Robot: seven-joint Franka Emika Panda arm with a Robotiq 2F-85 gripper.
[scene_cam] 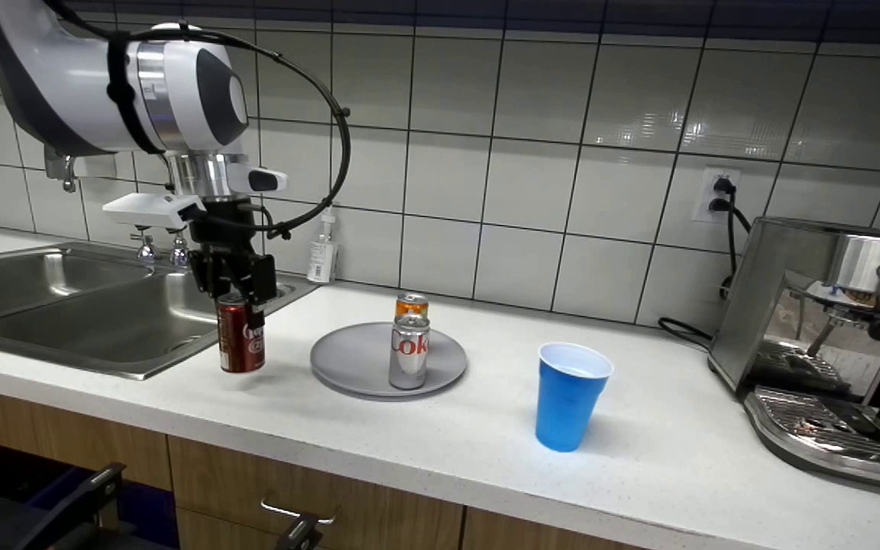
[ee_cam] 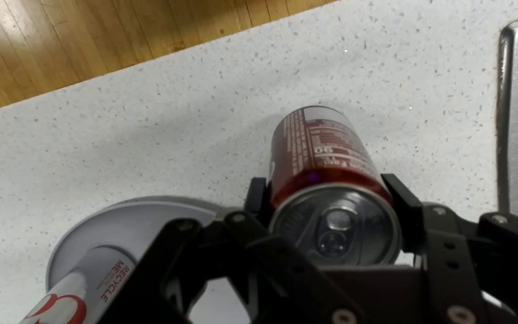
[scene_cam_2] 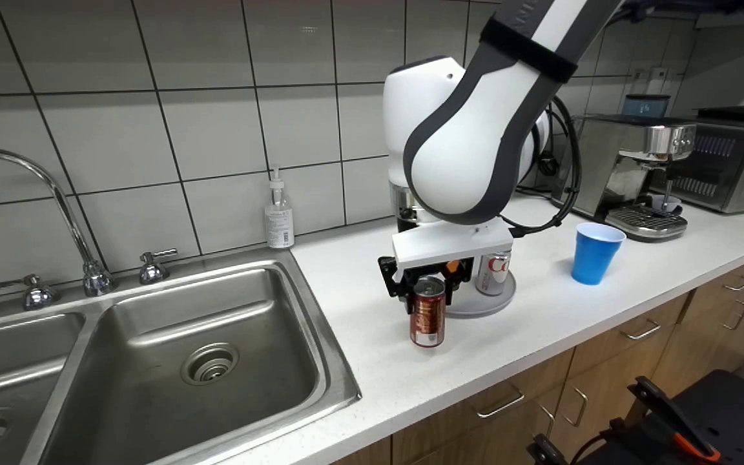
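Note:
My gripper is shut on a red soda can, with one black finger pressed to each side near its top. The can is upright at the end of the sink, over the white counter; I cannot tell whether its base touches the surface. Close by lies a round grey plate, on which a silver Coke can stands. Behind that one is an orange-topped can, mostly hidden in an exterior view. The wrist view catches only part of the silver can and plate.
A steel double sink borders the held can. A blue cup stands beyond the plate, and an espresso machine farther along. A soap bottle is by the tiled wall. Drawers with handles run under the counter's front edge.

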